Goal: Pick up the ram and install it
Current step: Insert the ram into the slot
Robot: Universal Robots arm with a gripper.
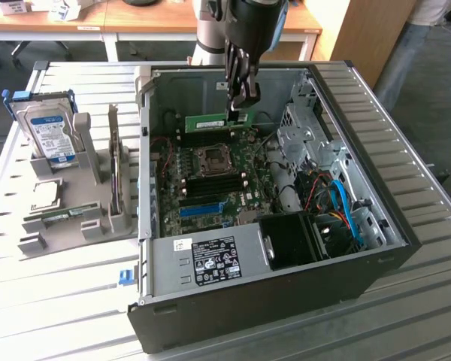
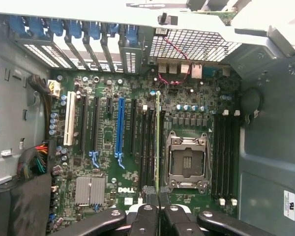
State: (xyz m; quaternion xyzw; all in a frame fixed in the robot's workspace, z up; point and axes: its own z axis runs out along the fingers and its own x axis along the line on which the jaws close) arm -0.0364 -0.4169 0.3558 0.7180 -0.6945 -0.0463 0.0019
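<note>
Upper centre of the exterior view: the gripper (image 1: pixel 240 107), its arm cut off by the frame's top edge, reaches into an open computer case (image 1: pixel 286 301). Its jaws are narrow, pinching the ram (image 1: pixel 209 120), a green stick held level above the motherboard (image 1: pixel 210 180). In the wrist view, the ram (image 2: pixel 158 142) appears edge-on as a thin line. The fingers hide its gripped end, and it is unclear whether it touches a slot.

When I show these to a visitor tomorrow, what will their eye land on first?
The open computer case stands in the middle, its motherboard bared. Over it the gripper is shut on the green ram, near the empty processor socket. On the exterior view's left, a hard drive stands in a grey rack.
</note>
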